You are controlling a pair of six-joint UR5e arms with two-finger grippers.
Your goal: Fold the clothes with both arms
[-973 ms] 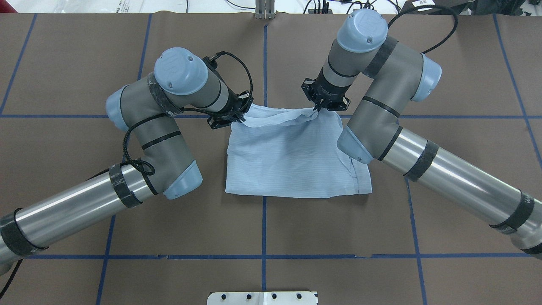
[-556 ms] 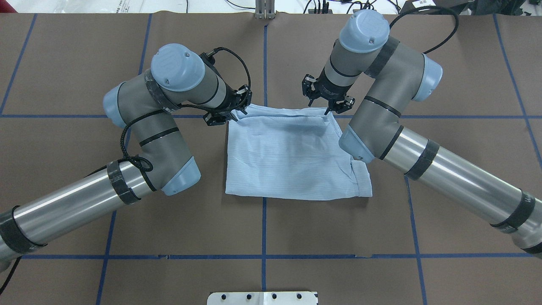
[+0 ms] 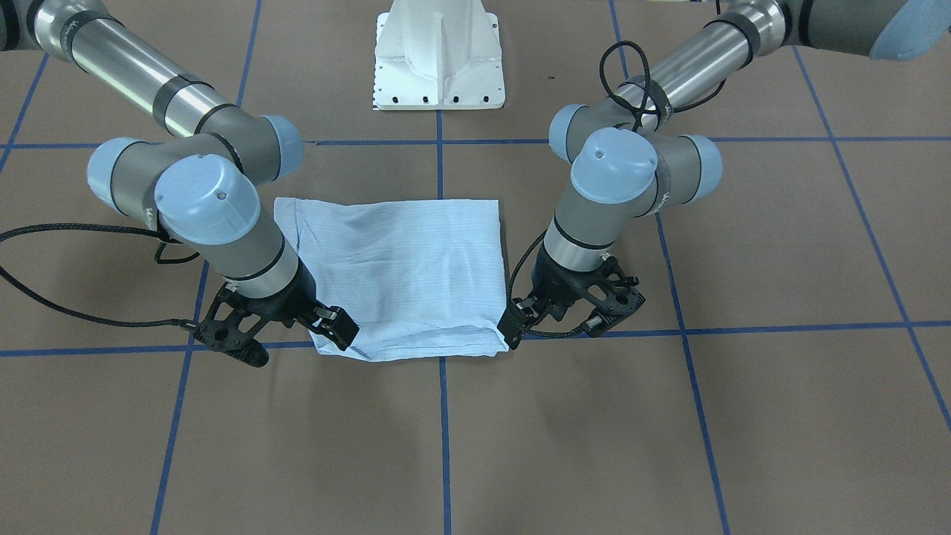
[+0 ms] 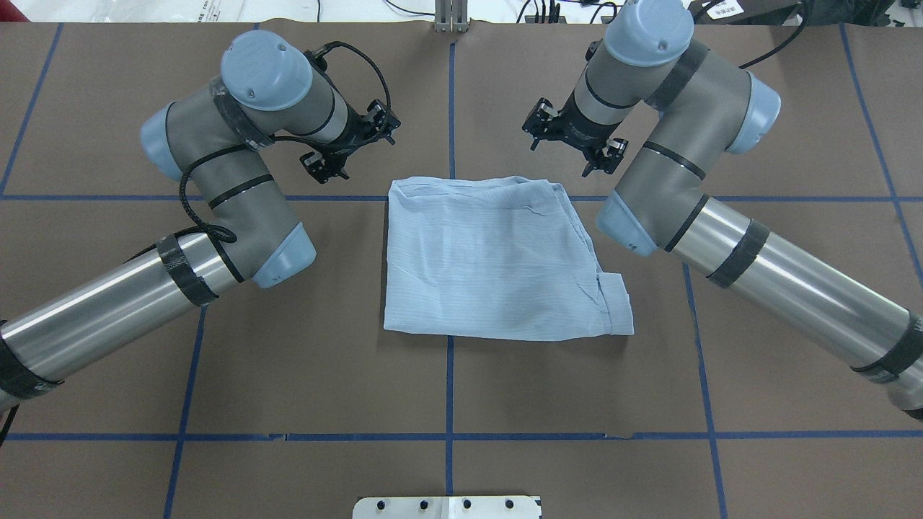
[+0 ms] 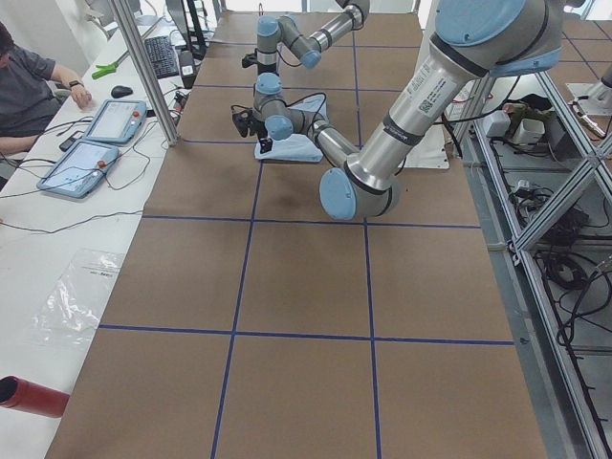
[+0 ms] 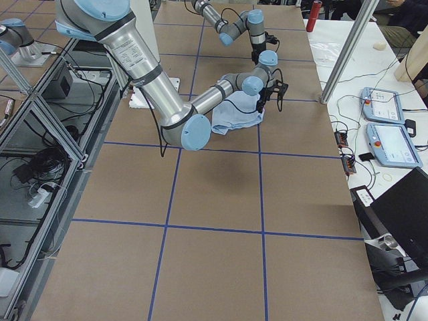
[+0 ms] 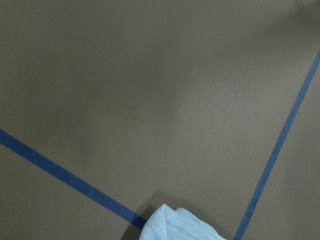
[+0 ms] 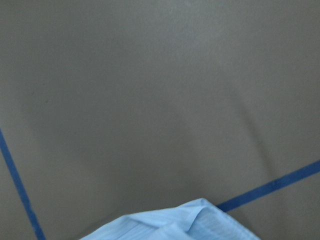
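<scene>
The light-blue striped shirt point(image 4: 490, 259) lies folded into a rough rectangle at the table's middle; it also shows in the front view point(image 3: 394, 275). My left gripper point(image 4: 351, 144) is open and empty, off the shirt's far left corner. My right gripper point(image 4: 573, 140) is open and empty, off its far right corner. In the front view the left gripper point(image 3: 568, 319) and right gripper point(image 3: 290, 338) stand spread wide beside the shirt's folded edge. Each wrist view shows only a shirt corner, in the left point(image 7: 175, 227) and the right point(image 8: 180, 222).
The brown table mat carries a blue tape grid point(image 4: 450, 389). The white pedestal base point(image 3: 438, 59) stands on the robot's side. Beyond the table's far edge are an operator point(image 5: 29, 81), tablets point(image 5: 91, 143) and a red cylinder point(image 5: 29, 394).
Both grippers let go of the shirt's far edge, opened, and moved away from it toward the table's far side. The lifted edge dropped and the shirt now lies flat.
</scene>
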